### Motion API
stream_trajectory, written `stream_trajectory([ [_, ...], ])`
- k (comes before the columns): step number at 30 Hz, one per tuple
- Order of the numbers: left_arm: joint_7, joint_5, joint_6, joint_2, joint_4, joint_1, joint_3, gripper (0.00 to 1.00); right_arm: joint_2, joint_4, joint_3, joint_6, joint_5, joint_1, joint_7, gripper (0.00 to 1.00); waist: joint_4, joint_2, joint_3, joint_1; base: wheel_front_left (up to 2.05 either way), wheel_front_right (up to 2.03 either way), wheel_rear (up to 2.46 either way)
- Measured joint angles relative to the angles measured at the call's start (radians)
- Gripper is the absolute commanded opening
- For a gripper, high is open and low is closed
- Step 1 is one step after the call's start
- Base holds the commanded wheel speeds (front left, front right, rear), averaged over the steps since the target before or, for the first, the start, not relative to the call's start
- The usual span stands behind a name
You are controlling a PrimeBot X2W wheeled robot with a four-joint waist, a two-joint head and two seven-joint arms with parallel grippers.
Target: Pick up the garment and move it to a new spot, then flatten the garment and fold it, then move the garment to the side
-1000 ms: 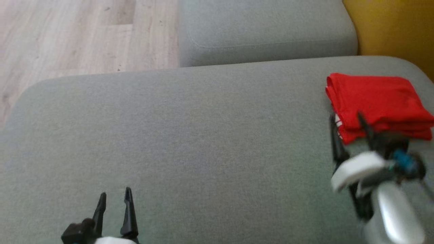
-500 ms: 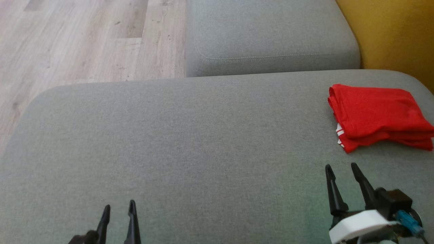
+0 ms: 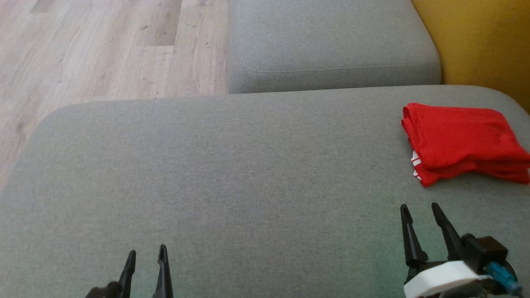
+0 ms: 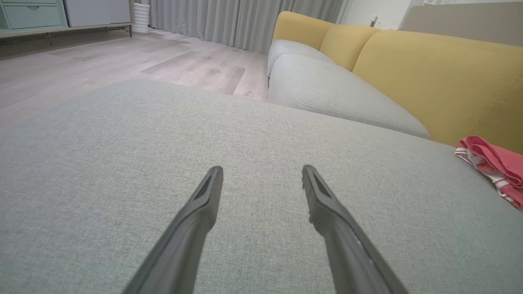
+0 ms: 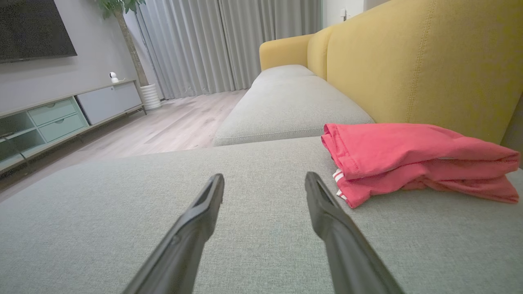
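The garment (image 3: 461, 140) is red cloth with a white-striped edge, folded into a neat stack at the right end of the grey seat cushion (image 3: 232, 174). It also lies at the right of the right wrist view (image 5: 408, 157) and at the right edge of the left wrist view (image 4: 496, 165). My right gripper (image 3: 419, 207) is open and empty, a short way in front of the garment and apart from it. My left gripper (image 3: 147, 253) is open and empty low at the front left of the cushion.
A second grey cushion (image 3: 331, 41) adjoins at the back. A yellow backrest (image 3: 480, 41) rises behind the garment on the right. Wooden floor (image 3: 99, 45) lies beyond the cushion's rounded left and far edges. A TV cabinet (image 5: 61, 114) and curtains (image 5: 229, 45) stand far off.
The right gripper has drawn back from the garment's near edge toward the front of the cushion, mostly in the first half second. The garment stays folded in place. The head view shifted slightly.
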Motion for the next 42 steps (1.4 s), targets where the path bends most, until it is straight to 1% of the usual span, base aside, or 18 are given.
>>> stream_trajectory([
  [4, 0.0, 0.005, 0.0, 0.0, -0.001, -0.001, -0.002, 1.0, 0.0, 0.001, 0.002, 0.0, -0.001, 0.0, 0.0, 1.0, 0.0, 0.0, 0.003, 0.0, 0.0, 0.0, 0.0],
  [5, 0.0, 0.007, -0.001, -0.005, 0.011, 0.0, -0.003, 0.0, 0.0, 0.017, 0.002, 0.0, -0.001, 0.0, 0.0, 0.0, 0.0, 0.0, 0.003, 0.0, 0.0, 0.0, 0.0],
  [10, 0.001, 0.003, -0.002, -0.028, 0.072, 0.035, -0.008, 0.0, 0.001, 0.093, 0.002, 0.0, 0.003, 0.045, 0.004, 0.0, -0.001, 0.0, 0.005, 0.0, 0.0, 0.0, 0.0],
  [13, 0.009, -0.014, -0.003, -0.032, 0.077, 0.042, -0.006, 0.0, 0.001, 0.095, 0.002, 0.0, 0.027, 0.053, 0.009, 0.0, -0.001, 0.0, 0.007, 0.0, 0.0, 0.0, 0.0],
  [17, 0.019, -0.043, -0.02, -0.039, 0.077, 0.039, 0.005, 0.0, 0.001, 0.094, 0.001, 0.0, 0.076, 0.049, 0.011, 0.0, -0.002, 0.0, 0.01, 0.0, 0.0, 0.0, 0.0],
  [19, 0.022, -0.058, -0.021, -0.042, 0.077, 0.039, 0.012, 0.0, 0.001, 0.094, 0.0, 0.0, 0.099, 0.049, 0.016, 0.0, -0.003, 0.0, 0.011, 0.0, 0.0, 0.0, 0.0],
  [22, 0.032, -0.082, -0.036, -0.046, 0.077, 0.037, 0.03, 0.0, 0.001, 0.094, -0.002, 0.0, 0.135, 0.048, 0.02, 0.0, -0.003, 0.0, 0.013, 0.0, 0.0, 0.0, 0.0],
  [30, 0.053, -0.143, -0.056, -0.06, 0.082, 0.025, 0.065, 0.0, 0.001, 0.094, -0.008, 0.0, 0.23, 0.03, 0.036, 0.0, -0.006, 0.0, 0.019, 0.0, 0.0, 0.0, 0.0],
  [37, 0.072, -0.195, -0.082, -0.074, 0.084, 0.012, 0.096, 0.0, 0.001, 0.094, -0.014, 0.0, 0.312, 0.022, 0.046, 0.0, -0.007, 0.0, 0.025, 0.0, 0.0, 0.0, 0.0],
  [39, 0.081, -0.21, -0.082, -0.075, 0.086, 0.009, 0.103, 0.0, 0.001, 0.094, -0.016, 0.0, 0.335, 0.018, 0.047, 0.0, -0.008, 0.0, 0.026, 0.0, 0.0, 0.0, 0.0],
  [42, 0.089, -0.232, -0.098, -0.081, 0.086, 0.003, 0.114, 0.0, 0.0, 0.094, -0.021, 0.0, 0.371, 0.005, 0.057, 0.0, -0.009, 0.0, 0.028, 0.0, 0.0, 0.0, 0.0],
])
